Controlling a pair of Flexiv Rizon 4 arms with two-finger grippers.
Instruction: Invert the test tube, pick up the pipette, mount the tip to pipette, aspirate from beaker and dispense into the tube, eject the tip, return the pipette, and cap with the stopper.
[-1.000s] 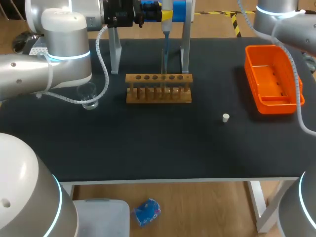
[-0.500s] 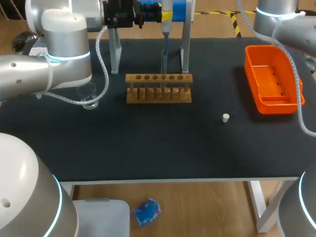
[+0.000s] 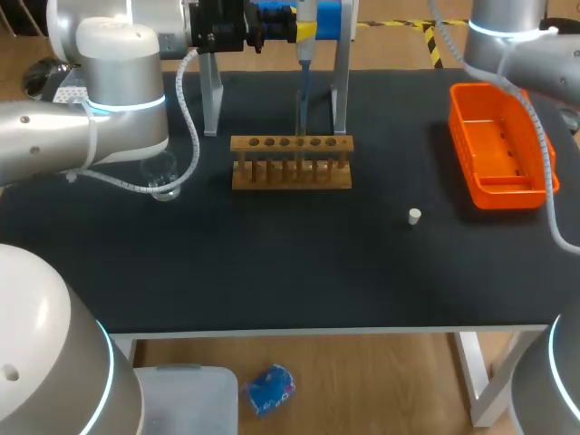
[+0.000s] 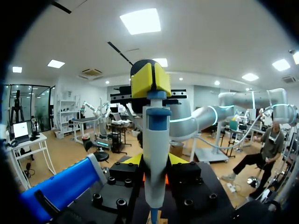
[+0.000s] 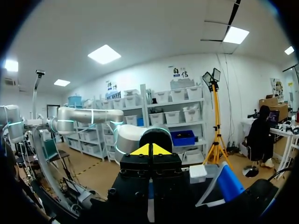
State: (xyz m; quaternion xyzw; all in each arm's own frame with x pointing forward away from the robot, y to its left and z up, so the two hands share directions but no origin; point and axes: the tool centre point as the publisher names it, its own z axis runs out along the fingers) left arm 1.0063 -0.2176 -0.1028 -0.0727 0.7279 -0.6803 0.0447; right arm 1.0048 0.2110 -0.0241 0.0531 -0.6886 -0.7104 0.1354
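At the table's far edge my left gripper (image 3: 304,27) is shut on the blue and white pipette (image 3: 303,82), which hangs upright, its thin lower end pointing down behind the wooden tube rack (image 3: 290,163). In the left wrist view the pipette (image 4: 154,140) stands between the yellow fingertips (image 4: 135,159) of my left gripper (image 4: 154,161). A clear beaker (image 3: 163,178) sits left of the rack. The white stopper (image 3: 414,216) lies to the rack's front right. My right gripper (image 5: 150,149) is shut on nothing and held high; it is outside the head view. I cannot make out a tube in the rack.
An orange tray (image 3: 498,181) sits at the table's right edge. A grey stand (image 3: 213,91) with two legs straddles the space behind the rack. The right arm (image 3: 507,36) enters at the far right corner.
The right arm's upper part has shifted slightly to the left in the head view. The left arm and the pipette have kept still.
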